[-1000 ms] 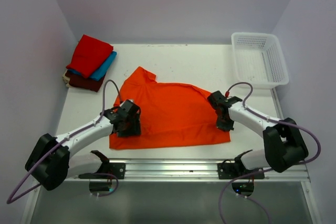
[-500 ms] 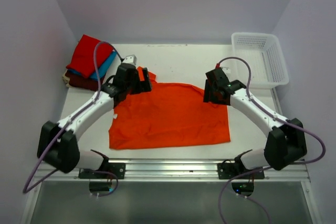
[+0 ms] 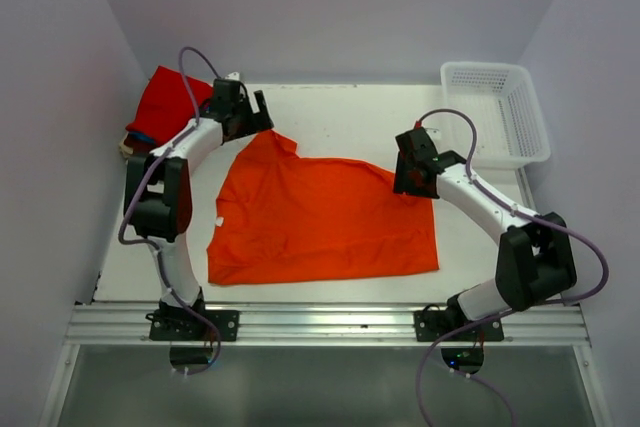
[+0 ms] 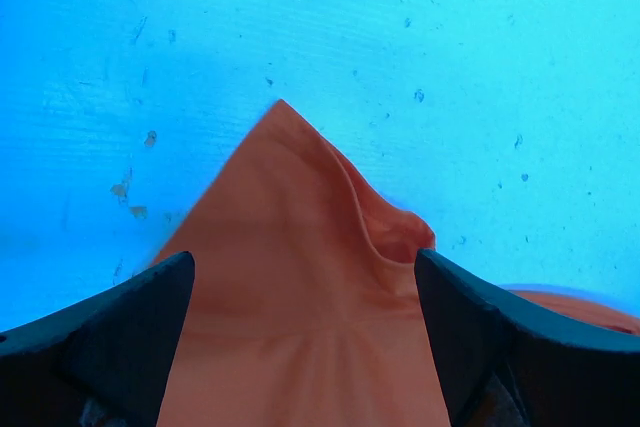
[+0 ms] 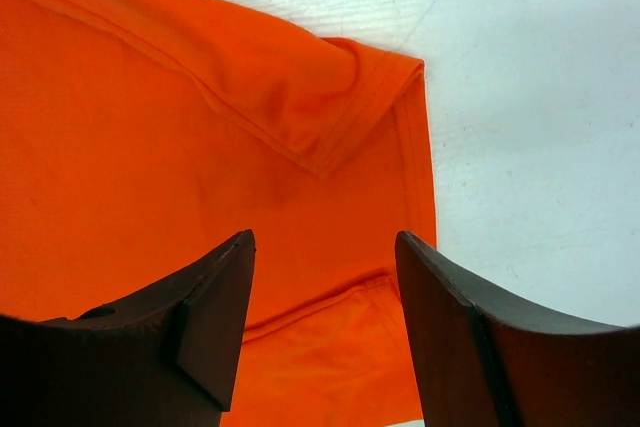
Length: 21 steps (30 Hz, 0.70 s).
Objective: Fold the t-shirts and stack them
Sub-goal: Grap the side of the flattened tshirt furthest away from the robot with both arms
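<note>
White table [image 3: 350, 117] under orange t-shirt [image 3: 320, 222], left pincer [image 4: 302, 255] and right pincer [image 5: 322, 237] both wide apart, empty

White table [image 3: 340, 117], orange t-shirt [image 3: 320, 222], folded t-shirt stack [image 3: 160, 107], mesh basket [image 3: 495, 112]

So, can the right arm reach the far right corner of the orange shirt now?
Probably yes. The right gripper hangs open just above that folded corner of the orange shirt, and nothing lies between them. The basket stands off to the side, clear of the way.
</note>
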Available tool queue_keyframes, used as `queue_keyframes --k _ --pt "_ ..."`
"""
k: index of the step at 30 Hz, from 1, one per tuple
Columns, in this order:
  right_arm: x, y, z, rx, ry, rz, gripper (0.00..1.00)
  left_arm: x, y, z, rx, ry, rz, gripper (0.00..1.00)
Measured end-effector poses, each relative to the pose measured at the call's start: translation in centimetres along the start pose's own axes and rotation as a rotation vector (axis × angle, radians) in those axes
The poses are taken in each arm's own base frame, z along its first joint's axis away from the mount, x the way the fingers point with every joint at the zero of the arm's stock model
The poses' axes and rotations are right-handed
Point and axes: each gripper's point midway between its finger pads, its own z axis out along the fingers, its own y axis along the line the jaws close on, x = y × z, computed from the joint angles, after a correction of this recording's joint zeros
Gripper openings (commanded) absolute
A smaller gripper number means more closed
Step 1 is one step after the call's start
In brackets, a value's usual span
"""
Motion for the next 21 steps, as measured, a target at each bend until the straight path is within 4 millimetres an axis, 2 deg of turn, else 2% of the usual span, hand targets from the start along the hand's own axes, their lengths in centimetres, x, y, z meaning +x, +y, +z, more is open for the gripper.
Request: queue_keyframes --k 5,7,11,14,17,18,20,21 --pt "0.7 -0.5 -0.6 -0.010 -0.003 0.000 0.57 -1.1 1.0 3.1 -0.007 0.010 -0.005 0.87" --pt "0.7 -0.4 -0.8 -0.022 -0.006 0.004 0.55 -0.5 1.3 4.6 -0.007 0.032 -0.002 0.85" --pt "0.6 -0.2 -1.0 -0.037 -0.008 0.008 0.51 1.9 2.2 6.8 -0.020 0.101 0.008 0.82" --pt "0.7 -0.2 -1.1 -0.042 -0.006 0.008 0.46 1.0 1.6 6.8 0.000 0.084 0.017 0.80" --pt "0.8 -0.1 -1.1 -0.049 -0.002 0.008 0.37 1.1 1.6 7.0 0.002 0.088 0.025 0.72" --pt "0.9 0.0 -1.1 -0.053 0.000 0.009 0.34 1.3 1.7 7.2 0.002 0.094 0.025 0.66" --pt "0.9 0.0 -1.2 -0.055 -0.002 0.010 0.34 1.6 1.8 7.6 0.001 0.101 0.028 0.57" --pt "0.9 -0.1 -1.2 -0.056 -0.003 0.010 0.34 1.5 1.8 7.8 0.003 0.100 0.027 0.56"
